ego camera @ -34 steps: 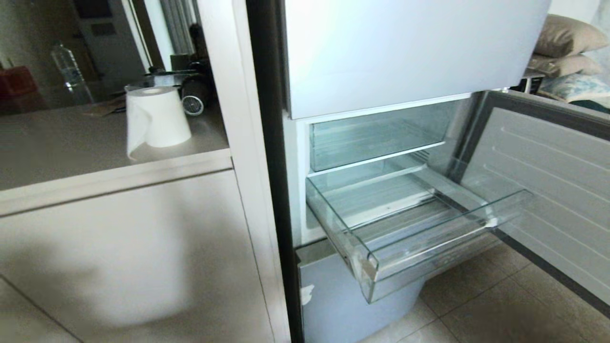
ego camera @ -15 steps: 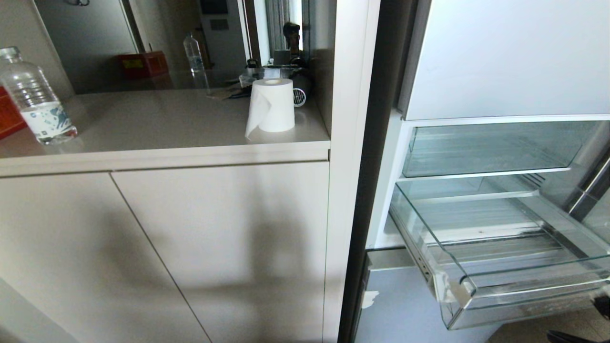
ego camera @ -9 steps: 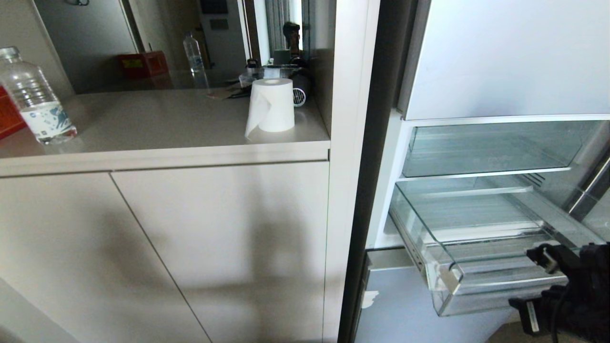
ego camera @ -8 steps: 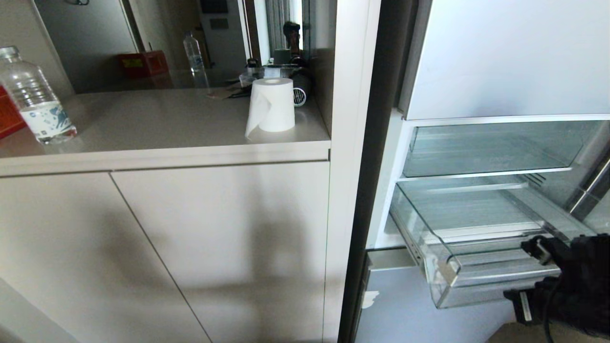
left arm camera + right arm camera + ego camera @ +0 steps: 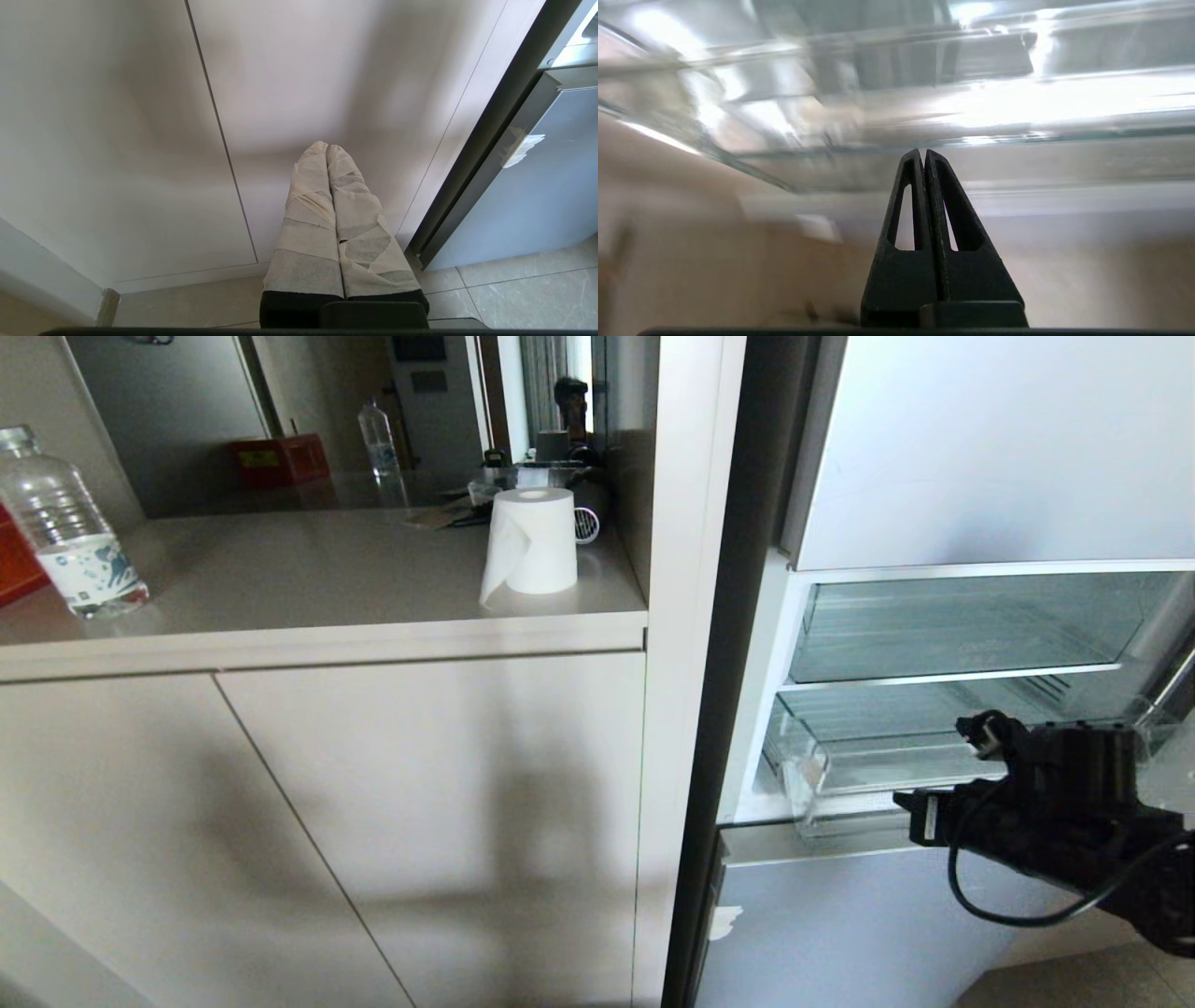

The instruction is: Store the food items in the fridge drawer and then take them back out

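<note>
Soft daylight, cabinet (image 5: 420, 803) shadows, blurred glare on fridge drawer (image 5: 924, 107)

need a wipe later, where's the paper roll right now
In the head view the white paper roll stands upright on the beige counter, at its right end beside the tall cabinet panel next to the fridge.

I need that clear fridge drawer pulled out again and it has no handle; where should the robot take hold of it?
Grip the fridge drawer by its thick rounded front lip, coming straight from the front, one finger over the lip and one under. The lip is the only protruding edge. The right pincer, now shut near it, would probably need to open first.
</note>
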You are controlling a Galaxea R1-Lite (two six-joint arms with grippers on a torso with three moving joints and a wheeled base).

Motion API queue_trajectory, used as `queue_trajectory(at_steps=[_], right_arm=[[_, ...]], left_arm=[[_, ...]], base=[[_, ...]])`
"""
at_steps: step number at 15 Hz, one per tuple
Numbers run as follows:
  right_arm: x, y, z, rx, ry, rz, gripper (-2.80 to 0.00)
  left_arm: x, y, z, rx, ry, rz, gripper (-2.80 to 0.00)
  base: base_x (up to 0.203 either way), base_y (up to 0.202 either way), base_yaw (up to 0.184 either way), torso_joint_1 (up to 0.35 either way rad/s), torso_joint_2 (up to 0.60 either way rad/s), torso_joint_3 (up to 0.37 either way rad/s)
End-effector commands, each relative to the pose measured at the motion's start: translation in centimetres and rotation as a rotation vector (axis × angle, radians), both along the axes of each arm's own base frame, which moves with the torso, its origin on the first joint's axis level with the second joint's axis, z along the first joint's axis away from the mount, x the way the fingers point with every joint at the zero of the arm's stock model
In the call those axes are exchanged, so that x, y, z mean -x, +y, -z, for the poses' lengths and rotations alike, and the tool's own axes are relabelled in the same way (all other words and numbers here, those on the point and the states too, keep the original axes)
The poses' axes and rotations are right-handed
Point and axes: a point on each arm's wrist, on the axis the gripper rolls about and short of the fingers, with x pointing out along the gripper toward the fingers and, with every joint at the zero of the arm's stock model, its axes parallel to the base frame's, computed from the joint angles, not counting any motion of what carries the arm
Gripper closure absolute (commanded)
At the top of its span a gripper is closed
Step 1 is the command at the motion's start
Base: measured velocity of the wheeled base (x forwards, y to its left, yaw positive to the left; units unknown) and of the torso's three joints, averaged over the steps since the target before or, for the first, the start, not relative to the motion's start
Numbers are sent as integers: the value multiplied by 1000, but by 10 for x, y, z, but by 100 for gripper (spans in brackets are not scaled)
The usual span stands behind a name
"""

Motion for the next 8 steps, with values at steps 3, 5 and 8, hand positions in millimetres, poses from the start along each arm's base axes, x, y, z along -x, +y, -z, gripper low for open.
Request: queue_trajectory(at_steps=[3, 5, 8], right_arm=[[-23, 19, 9, -109, -47, 59, 0], [-5, 22, 5, -98, -38, 74, 0], [6, 22, 2, -103, -37, 81, 0]], left_arm=[[0, 0, 0, 0, 1, 0, 0], [0, 0, 0, 0, 1, 0, 0], [0, 0, 0, 0, 1, 0, 0]], base=[[0, 0, 0, 0, 0, 0], [0, 0, 0, 0, 0, 0], [0, 0, 0, 0, 0, 0]])
